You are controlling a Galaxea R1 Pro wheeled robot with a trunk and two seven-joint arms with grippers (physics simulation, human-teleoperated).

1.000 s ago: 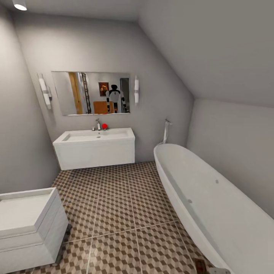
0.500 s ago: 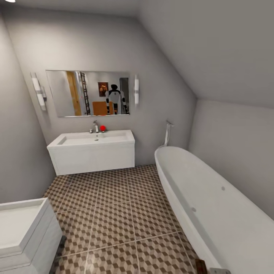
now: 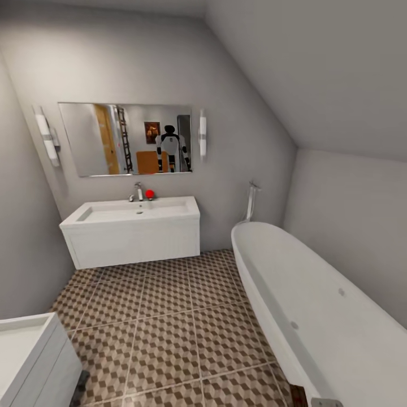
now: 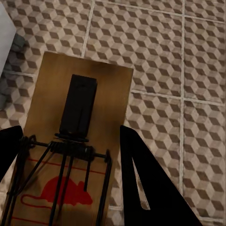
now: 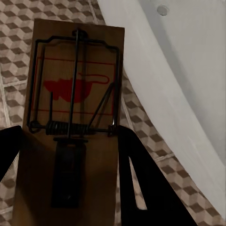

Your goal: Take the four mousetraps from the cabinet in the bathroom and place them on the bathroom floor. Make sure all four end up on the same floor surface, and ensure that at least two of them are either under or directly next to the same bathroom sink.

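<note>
Mousetraps are in both grippers, so the job is part way along. Each mousetrap is above the bathroom floor (image 3: 169, 333), not on it yet. The left gripper (image 4: 66, 174) pinches one mousetrap (image 4: 80, 136) over the tiles. The sink (image 3: 133, 212) stands by the far wall, well apart. The right gripper (image 5: 66, 179) pinches another mousetrap (image 5: 75, 117) just beside the white bathtub (image 5: 188, 70). I think both need putting down near the sink.

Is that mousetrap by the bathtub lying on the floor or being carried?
Carried. In the right wrist view the mousetrap sits between the right gripper's dark fingers, above the tiled floor beside the bathtub.
</note>
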